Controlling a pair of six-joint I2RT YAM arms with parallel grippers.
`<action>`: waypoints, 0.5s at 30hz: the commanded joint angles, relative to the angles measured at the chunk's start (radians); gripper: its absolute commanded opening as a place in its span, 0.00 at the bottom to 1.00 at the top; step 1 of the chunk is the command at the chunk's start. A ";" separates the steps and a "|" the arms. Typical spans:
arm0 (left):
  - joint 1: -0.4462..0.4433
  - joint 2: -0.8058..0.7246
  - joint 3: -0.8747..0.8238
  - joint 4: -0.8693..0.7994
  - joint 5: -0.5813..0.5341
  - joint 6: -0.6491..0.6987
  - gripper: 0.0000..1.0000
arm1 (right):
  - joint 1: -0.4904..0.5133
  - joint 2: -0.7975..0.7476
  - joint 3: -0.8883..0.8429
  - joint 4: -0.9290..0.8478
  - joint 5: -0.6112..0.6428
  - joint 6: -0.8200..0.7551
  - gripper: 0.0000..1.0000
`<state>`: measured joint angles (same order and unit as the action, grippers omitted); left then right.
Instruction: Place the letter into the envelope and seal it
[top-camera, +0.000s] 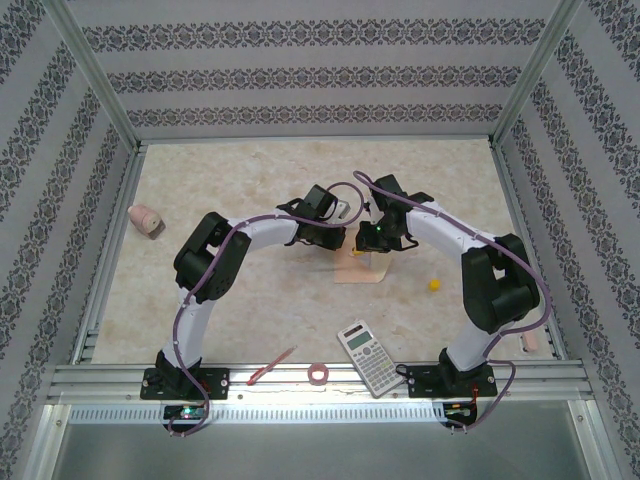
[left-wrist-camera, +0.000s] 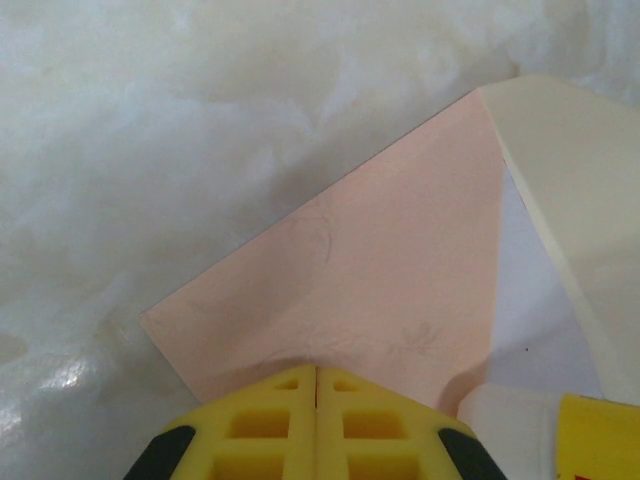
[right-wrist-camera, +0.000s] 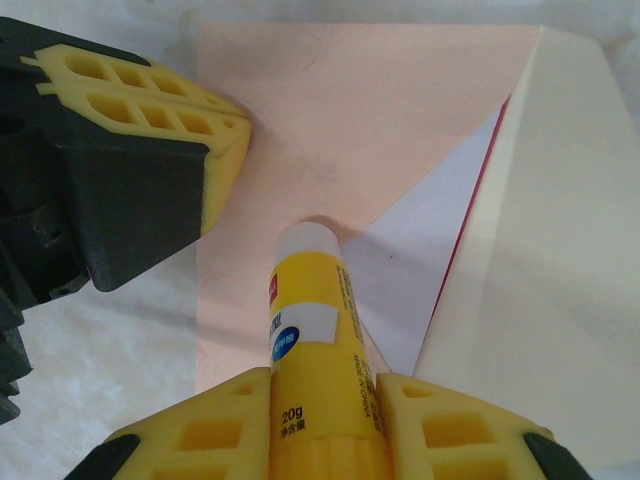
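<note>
The peach envelope (top-camera: 360, 266) lies flat mid-table with its cream flap (right-wrist-camera: 540, 250) open. The letter (right-wrist-camera: 430, 270) sits inside it, its white back and a red edge showing in the opening. My left gripper (left-wrist-camera: 316, 372) is shut, and its yellow fingertips rest on the envelope (left-wrist-camera: 380, 270) face. My right gripper (right-wrist-camera: 322, 385) is shut on a yellow glue stick (right-wrist-camera: 315, 330). The stick's white tip touches the envelope (right-wrist-camera: 370, 110) at the slanted edge of the opening. From above, both grippers meet over the envelope, the left gripper (top-camera: 335, 236) beside the right gripper (top-camera: 376, 238).
A calculator (top-camera: 368, 357), a pink tape roll (top-camera: 319, 374) and a red pen (top-camera: 272, 366) lie near the front rail. The glue stick's small yellow cap (top-camera: 434, 284) sits right of the envelope. A pink object (top-camera: 146, 219) rests at the far left. Patterned walls enclose the table.
</note>
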<state>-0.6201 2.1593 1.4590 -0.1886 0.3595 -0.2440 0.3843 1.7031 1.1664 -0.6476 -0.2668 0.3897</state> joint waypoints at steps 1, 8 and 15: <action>-0.010 0.028 -0.043 -0.012 0.003 -0.020 0.00 | 0.010 0.032 0.003 -0.011 0.034 0.013 0.04; -0.010 0.030 -0.061 -0.002 -0.009 -0.051 0.00 | -0.001 0.020 -0.009 -0.009 0.058 0.025 0.02; -0.010 0.034 -0.071 -0.017 -0.061 -0.137 0.00 | -0.004 -0.005 -0.024 -0.015 0.057 0.032 0.02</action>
<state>-0.6201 2.1586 1.4349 -0.1360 0.3550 -0.3237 0.3836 1.7042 1.1656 -0.6373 -0.2584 0.3985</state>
